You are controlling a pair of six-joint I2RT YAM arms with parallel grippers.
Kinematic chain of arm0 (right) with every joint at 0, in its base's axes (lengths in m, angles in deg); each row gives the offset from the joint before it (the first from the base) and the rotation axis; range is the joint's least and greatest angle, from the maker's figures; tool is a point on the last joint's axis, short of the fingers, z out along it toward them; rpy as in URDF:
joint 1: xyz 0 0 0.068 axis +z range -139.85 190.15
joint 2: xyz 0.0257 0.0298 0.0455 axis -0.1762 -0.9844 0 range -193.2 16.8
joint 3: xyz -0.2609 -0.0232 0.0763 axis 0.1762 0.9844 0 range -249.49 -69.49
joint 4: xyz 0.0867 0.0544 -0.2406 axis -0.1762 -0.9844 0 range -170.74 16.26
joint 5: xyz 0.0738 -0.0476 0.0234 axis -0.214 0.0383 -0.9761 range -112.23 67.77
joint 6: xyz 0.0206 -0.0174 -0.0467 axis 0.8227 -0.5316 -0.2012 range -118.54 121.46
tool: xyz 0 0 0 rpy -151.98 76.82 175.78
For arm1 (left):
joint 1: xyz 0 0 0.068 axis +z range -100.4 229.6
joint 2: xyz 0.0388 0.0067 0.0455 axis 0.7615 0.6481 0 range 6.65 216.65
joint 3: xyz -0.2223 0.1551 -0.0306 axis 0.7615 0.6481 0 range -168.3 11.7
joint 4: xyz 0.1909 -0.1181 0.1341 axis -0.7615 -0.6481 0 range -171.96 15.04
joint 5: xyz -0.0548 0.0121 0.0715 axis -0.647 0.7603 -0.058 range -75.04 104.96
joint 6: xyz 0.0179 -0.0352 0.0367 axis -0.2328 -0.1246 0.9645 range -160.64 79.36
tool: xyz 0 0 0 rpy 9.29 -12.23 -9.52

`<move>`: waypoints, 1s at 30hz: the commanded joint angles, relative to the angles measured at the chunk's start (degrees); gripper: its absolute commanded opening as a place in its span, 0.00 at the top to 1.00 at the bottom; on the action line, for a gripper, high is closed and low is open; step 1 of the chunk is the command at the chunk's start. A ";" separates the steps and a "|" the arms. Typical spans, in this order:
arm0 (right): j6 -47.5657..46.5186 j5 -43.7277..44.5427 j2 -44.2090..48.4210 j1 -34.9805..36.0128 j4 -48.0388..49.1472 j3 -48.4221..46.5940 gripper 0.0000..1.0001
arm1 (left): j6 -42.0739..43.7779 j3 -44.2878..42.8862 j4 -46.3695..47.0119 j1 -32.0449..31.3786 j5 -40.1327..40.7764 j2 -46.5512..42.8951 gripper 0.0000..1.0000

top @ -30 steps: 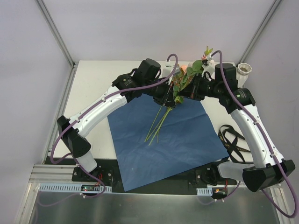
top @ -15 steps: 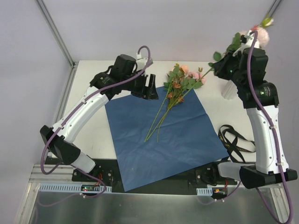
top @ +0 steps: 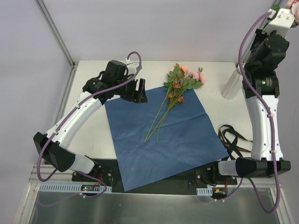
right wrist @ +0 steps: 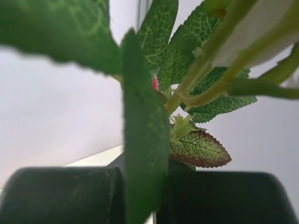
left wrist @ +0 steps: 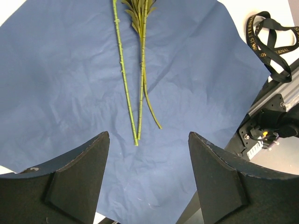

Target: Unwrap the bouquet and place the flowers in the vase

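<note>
The flowers [top: 181, 84], pink and peach roses with green leaves, lie loose on the unfolded blue paper [top: 163, 135], stems pointing toward me. My left gripper [top: 138, 90] hovers open to their left. In its wrist view the stem ends [left wrist: 135, 126] lie just past the empty gripper [left wrist: 148, 136]. My right arm [top: 264, 56] is raised to the top right corner, a pink bloom [top: 295, 3] at the frame edge. The right gripper [right wrist: 145, 191] is shut on a leafy flower stem [right wrist: 196, 79]. The whitish vase [top: 232, 85] stands beside the right arm, upright and partly hidden.
A black ribbon [top: 234, 139] lies coiled on the table right of the paper, also seen as the ribbon [left wrist: 274, 38] in the left wrist view. Frame posts and white walls border the table at the back and sides.
The left gripper opened, let go of the stems and drew back to the left. The right arm lifted one flower out of the bunch, up and to the far right.
</note>
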 commanded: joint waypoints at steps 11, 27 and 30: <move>-3.20 -0.13 -11.99 -7.94 8.78 -10.13 0.99 | 6.90 -0.21 -1.50 2.08 3.78 -0.33 0.32; 1.18 -3.21 -9.52 -9.79 8.34 -0.89 0.99 | 6.37 -1.44 -1.85 2.09 2.81 0.90 0.32; 2.68 -4.17 -10.14 -9.79 8.34 -0.10 0.99 | 6.11 -0.04 -1.85 2.09 2.99 -0.15 0.32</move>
